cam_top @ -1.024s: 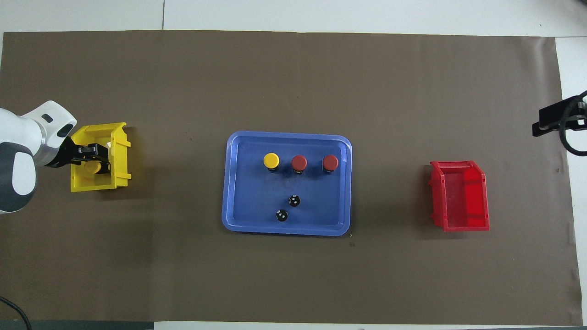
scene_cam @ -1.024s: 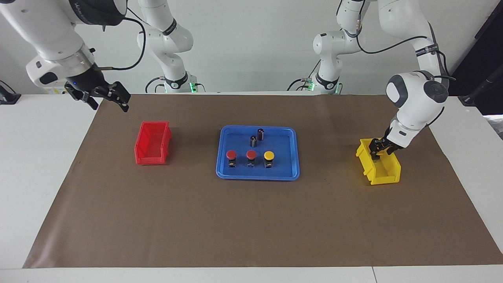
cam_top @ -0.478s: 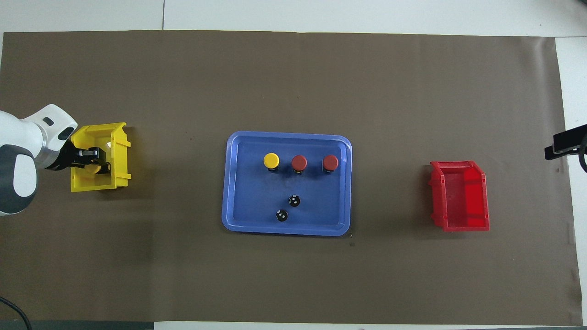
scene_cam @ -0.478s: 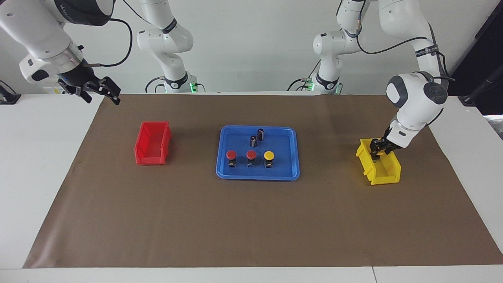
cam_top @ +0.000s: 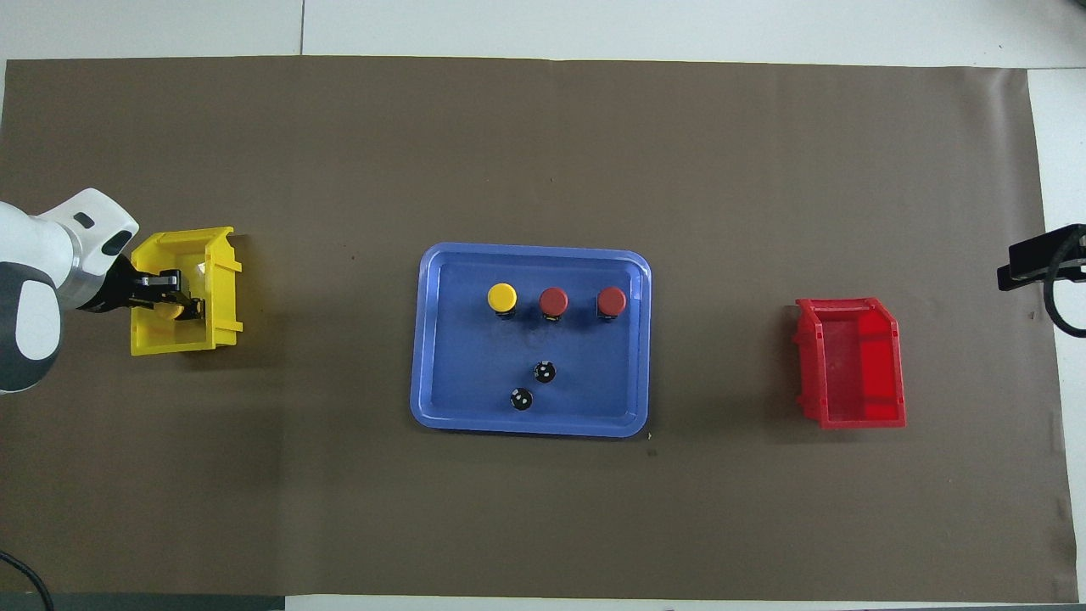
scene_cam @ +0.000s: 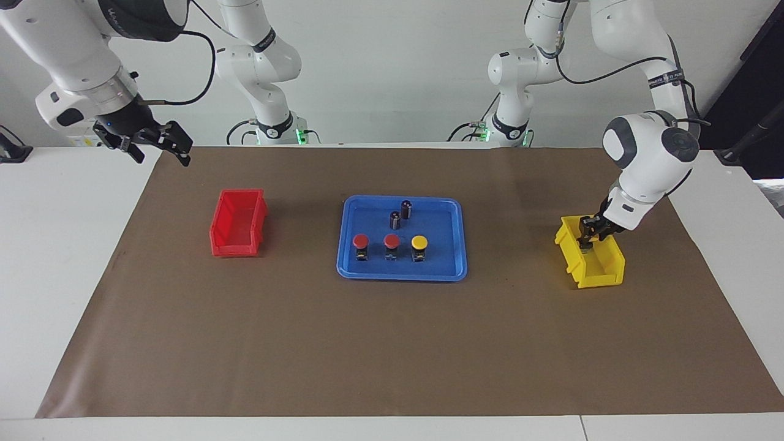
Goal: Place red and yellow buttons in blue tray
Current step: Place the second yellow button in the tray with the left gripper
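— Where were your pincers?
— My left gripper (cam_top: 182, 303) sat in the yellow bin (cam_top: 222, 293), fingers around a yellow button (cam_top: 168, 311), grip unconfirmed. My right gripper (scene_cam: 160, 142) waited, fingers open.
— Others?
— Three buttons (cam_top: 553, 300) at twelve o'clock within the blue tray (cam_top: 441, 339).

The left claw hides part of a yellow-capped button (cam_top: 172, 310) in the small yellow plastic bin; its grip is indiscernible. The right claw (cam_top: 1031, 265) is cut off by the overhead view's edge.

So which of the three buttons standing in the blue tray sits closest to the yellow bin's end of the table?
The yellow button: it ends the row in the blue tray toward the left arm's end; both red buttons stand toward the red bin.
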Action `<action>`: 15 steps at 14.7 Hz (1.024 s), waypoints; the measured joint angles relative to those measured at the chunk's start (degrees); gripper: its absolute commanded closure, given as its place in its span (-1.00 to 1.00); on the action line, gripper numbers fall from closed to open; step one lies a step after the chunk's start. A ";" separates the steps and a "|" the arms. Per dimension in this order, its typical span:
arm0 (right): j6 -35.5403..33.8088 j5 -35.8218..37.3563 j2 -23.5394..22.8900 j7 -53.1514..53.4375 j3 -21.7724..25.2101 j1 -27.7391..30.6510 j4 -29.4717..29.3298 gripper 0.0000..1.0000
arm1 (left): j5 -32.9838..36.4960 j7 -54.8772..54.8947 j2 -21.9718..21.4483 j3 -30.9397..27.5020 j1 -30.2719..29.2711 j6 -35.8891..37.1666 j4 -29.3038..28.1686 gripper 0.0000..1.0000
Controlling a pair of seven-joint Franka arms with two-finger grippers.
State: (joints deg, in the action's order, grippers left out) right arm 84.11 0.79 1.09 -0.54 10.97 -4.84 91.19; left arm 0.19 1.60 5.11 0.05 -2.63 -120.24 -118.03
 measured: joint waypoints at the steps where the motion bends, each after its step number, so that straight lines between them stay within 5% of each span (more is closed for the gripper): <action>1: 0.06 0.00 0.00 0.00 0.00 -0.06 0.00 -1.00 | 0.10 0.02 0.07 0.02 0.01 4.72 3.68 0.97; 4: 0.19 0.00 0.00 0.00 0.31 0.07 -0.08 -1.00 | 0.67 0.20 1.82 0.35 0.64 19.35 18.33 0.97; 6: 0.19 0.00 0.00 0.00 0.30 0.05 -0.09 -1.00 | 0.63 -1.12 3.75 0.64 3.85 21.55 23.22 0.97; 12: 0.18 0.00 0.00 0.00 0.30 0.04 -0.04 -1.00 | -2.76 -22.41 7.36 1.70 26.13 7.78 17.98 0.97; 15: 0.18 0.00 0.00 0.00 0.06 -0.08 0.00 -1.00 | -4.21 -26.34 8.51 1.65 31.36 4.64 17.81 0.97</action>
State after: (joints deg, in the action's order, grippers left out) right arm 84.29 0.79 1.09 -0.54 11.03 -4.92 91.19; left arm -4.03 -24.74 13.62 1.70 28.73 -115.60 -100.22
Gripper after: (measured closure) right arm 0.000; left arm 0.581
